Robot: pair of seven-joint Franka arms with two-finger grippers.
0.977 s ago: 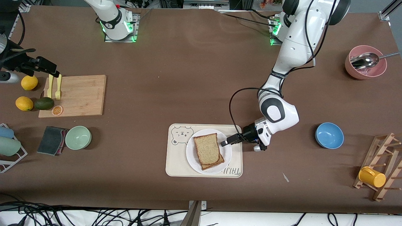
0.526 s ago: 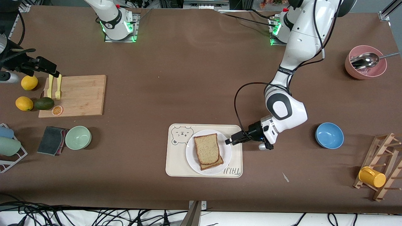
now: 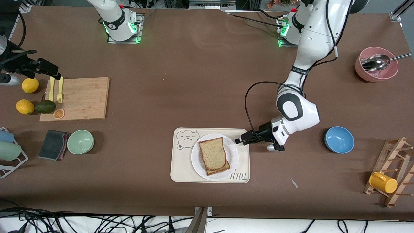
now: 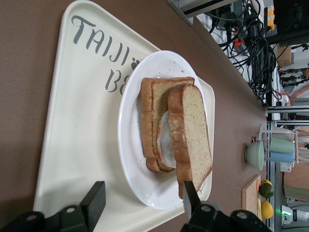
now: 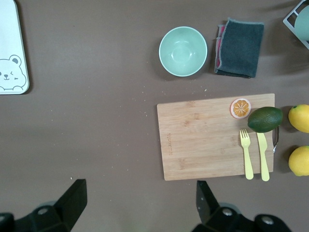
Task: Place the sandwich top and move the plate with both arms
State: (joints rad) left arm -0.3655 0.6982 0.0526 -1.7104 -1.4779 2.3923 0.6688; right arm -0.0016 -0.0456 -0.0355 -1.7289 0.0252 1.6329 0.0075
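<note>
Left end effector beside plate; egg wrist-visible only

Two bread slices, three bowls, two lemons; one plate

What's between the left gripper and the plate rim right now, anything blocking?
Nothing visible. The left gripper is open and empty over the tray's edge at the left arm's end, jaws pointing at the plate. The sandwich top sits mid-plate, clear of that rim. The right gripper waits, open.
</note>
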